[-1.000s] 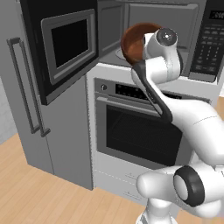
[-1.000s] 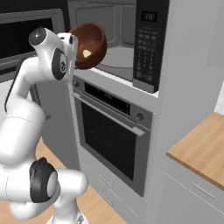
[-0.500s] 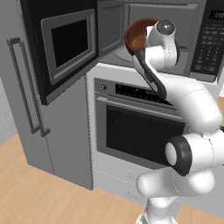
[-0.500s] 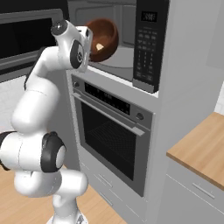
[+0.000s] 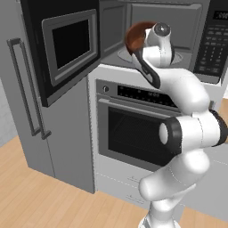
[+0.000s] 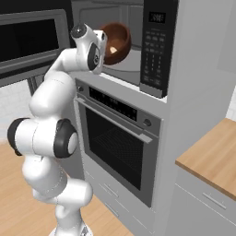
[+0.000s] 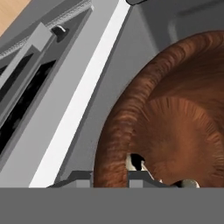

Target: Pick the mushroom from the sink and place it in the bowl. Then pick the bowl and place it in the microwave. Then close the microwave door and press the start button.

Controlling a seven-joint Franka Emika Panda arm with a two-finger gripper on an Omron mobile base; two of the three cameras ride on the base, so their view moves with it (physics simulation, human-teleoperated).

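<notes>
Gripper (image 7: pixel 111 175) gripping bowl (image 6: pixel 116 43) rim; we're seeing it tilting inside microwave (image 5: pixel 178 31) opening, mushroom (image 6: pixel 113 49) inside bowl.

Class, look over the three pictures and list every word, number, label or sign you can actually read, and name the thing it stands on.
No text can be read.
Microwave display: pale marks, too blurred to read.
Microwave button panel: rows of keys, labels too small to read.
Oven control strip: faint marks, unreadable.
Bowl: plain, no label.
</notes>
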